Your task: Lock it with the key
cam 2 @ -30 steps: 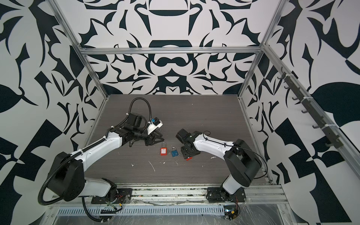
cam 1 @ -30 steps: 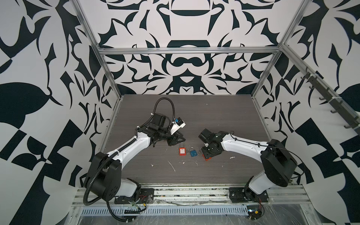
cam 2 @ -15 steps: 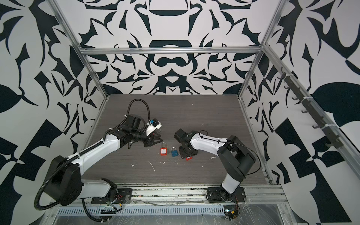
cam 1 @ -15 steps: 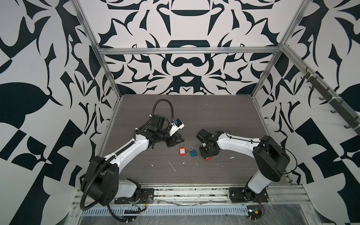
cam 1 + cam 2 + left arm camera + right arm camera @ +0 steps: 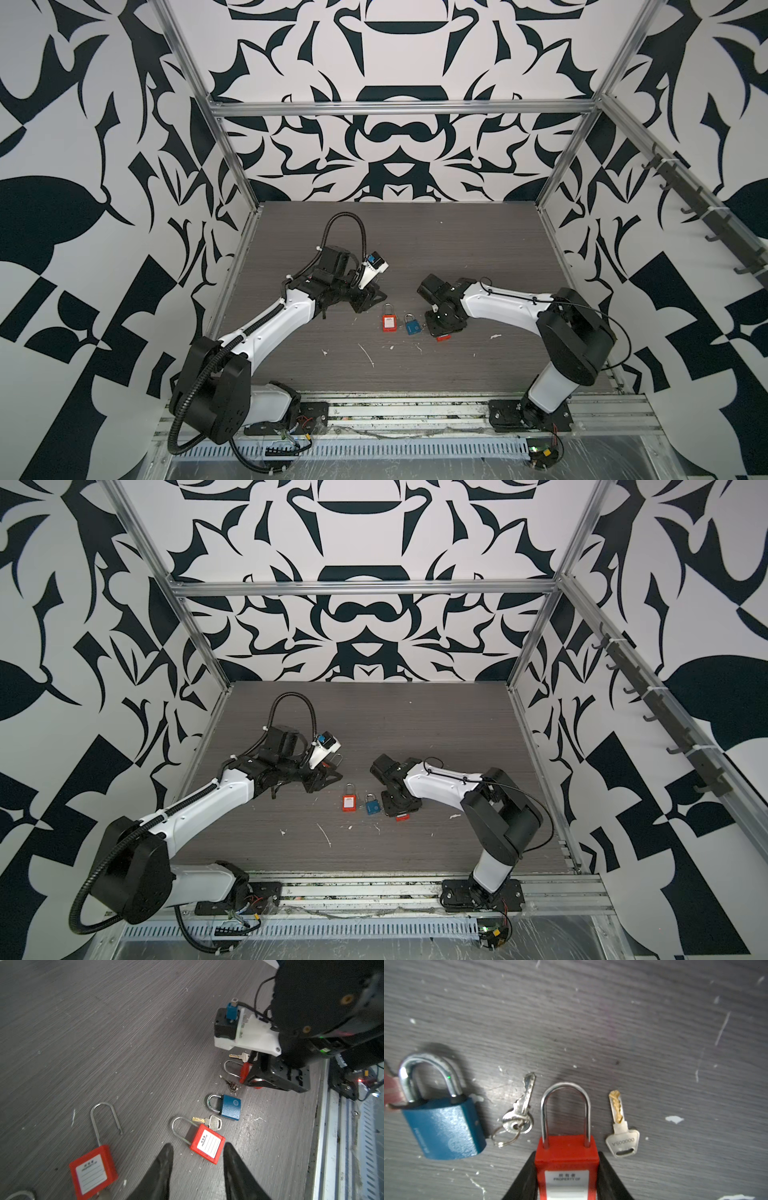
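My right gripper (image 5: 566,1155) is shut on the body of a red padlock (image 5: 565,1147) that lies on the table with its shackle closed; both fingers press its sides. Next to it lie a gold-bladed key (image 5: 620,1132) and small silver keys on a ring (image 5: 519,1113). A blue padlock (image 5: 444,1126) lies further off. In both top views the right gripper (image 5: 442,330) covers this lock. My left gripper (image 5: 197,1145) is open and empty above the table, near a second red padlock (image 5: 207,1145) with another key (image 5: 209,1122) beside it.
A third red padlock (image 5: 93,1169) with its shackle open lies near the left gripper. In a top view the second red padlock (image 5: 388,322) and the blue padlock (image 5: 412,326) sit between the two arms. The metal rail (image 5: 415,415) runs along the table's front edge.
The right gripper's jaws have narrowed onto the red padlock's body, and the right elbow has swung slightly left. The left arm has barely moved.
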Controlling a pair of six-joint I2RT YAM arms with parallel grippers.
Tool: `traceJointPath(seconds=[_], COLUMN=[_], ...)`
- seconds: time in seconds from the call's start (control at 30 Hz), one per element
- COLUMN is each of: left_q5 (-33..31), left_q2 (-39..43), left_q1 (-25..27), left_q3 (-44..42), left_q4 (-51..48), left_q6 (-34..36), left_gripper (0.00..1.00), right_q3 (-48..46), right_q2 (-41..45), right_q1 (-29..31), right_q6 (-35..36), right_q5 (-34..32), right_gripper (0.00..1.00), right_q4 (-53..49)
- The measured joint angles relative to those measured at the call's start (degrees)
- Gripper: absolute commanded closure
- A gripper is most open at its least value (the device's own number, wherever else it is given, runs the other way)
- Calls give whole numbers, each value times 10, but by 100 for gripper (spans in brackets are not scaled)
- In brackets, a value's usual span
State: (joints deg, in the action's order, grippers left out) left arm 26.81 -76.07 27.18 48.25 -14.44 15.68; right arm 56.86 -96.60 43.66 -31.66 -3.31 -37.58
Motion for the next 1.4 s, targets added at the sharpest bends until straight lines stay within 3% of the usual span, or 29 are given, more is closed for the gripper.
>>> traceJointPath(seconds=[0.23, 0.47, 0.9, 1.1, 1.4], left_q5=[-68, -136, -190, -214, -245], left_q2=[0, -12, -160, -227, -292], left_q1=[-5, -7, -47, -47, -47], left_q3=[-11, -12, 74, 120, 188], left_q4=[5, 8, -44, -60, -93], left_q6=[-35, -59, -111, -120, -139], left_gripper=[55, 47, 43, 38, 41], right_q3=[24, 29, 39, 40, 39], right_q2=[-20, -22, 71, 72, 71], right_q1=[-2, -9, -9, -9, -9], right_q6=[-5, -14, -2, 2, 3], right_q5=[-10, -14, -71, -76, -77], right_gripper=[61, 48, 39, 39, 39], right_q4=[-3, -4, -16, -19, -19])
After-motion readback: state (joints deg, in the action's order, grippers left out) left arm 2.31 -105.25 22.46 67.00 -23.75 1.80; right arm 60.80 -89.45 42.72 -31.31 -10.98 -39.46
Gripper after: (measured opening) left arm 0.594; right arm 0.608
